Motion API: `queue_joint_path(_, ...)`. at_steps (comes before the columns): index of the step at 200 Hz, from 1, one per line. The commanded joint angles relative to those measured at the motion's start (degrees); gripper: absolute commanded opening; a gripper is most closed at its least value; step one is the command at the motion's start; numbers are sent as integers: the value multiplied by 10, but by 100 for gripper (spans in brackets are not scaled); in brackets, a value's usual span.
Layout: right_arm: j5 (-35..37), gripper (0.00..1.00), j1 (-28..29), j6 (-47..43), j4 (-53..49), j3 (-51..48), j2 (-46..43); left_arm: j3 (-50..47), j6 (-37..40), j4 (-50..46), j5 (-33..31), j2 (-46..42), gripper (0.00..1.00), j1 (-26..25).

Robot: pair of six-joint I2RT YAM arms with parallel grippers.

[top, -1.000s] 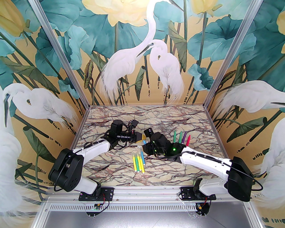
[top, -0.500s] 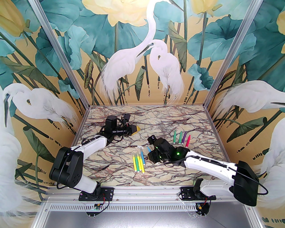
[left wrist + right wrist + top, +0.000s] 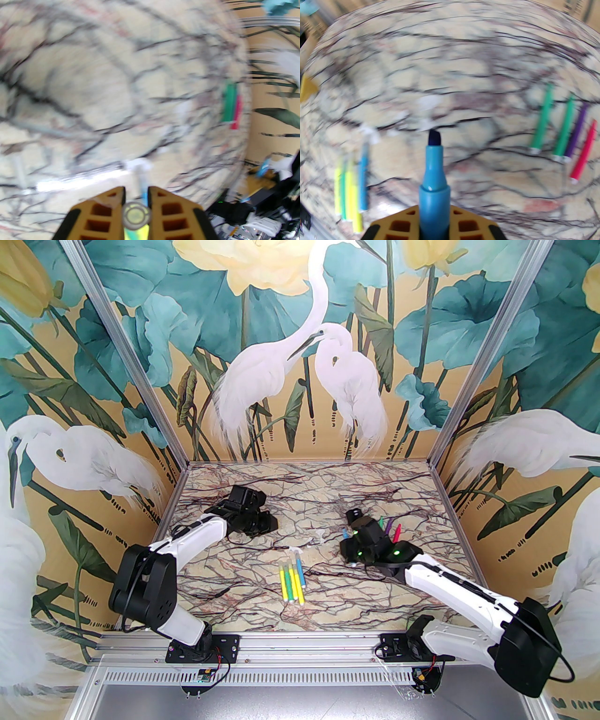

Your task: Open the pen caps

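My right gripper (image 3: 349, 547) is shut on an uncapped blue pen (image 3: 434, 178), whose dark tip (image 3: 434, 138) points out past the fingers (image 3: 464, 218). It hovers just left of a row of green, purple and pink pens (image 3: 389, 528). My left gripper (image 3: 270, 523) sits at the table's left rear, shut on a clear pen cap (image 3: 136, 214) seen end-on between its yellow fingers (image 3: 110, 201). White marks in the marble show mid-table. Several yellow, green and blue pens (image 3: 291, 581) lie side by side in front of them.
The marble table (image 3: 262, 610) is boxed in by patterned walls at the back and sides, with an aluminium rail (image 3: 304, 641) along the near edge. Both wrist views are motion-blurred.
The grippers were together over the table's middle and have pulled apart. The left one went back-left with the cap; the right one swung right with the uncapped blue pen.
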Motion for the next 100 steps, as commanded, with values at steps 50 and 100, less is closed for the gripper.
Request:
queue_joint_path(50, 39, 12, -159, -9, 6, -17, 16, 32, 46, -92, -123, 53, 0, -22)
queue_joint_path(100, 19, 12, -256, -8, 31, -28, 55, 42, 55, -104, -156, 88, 0, -25)
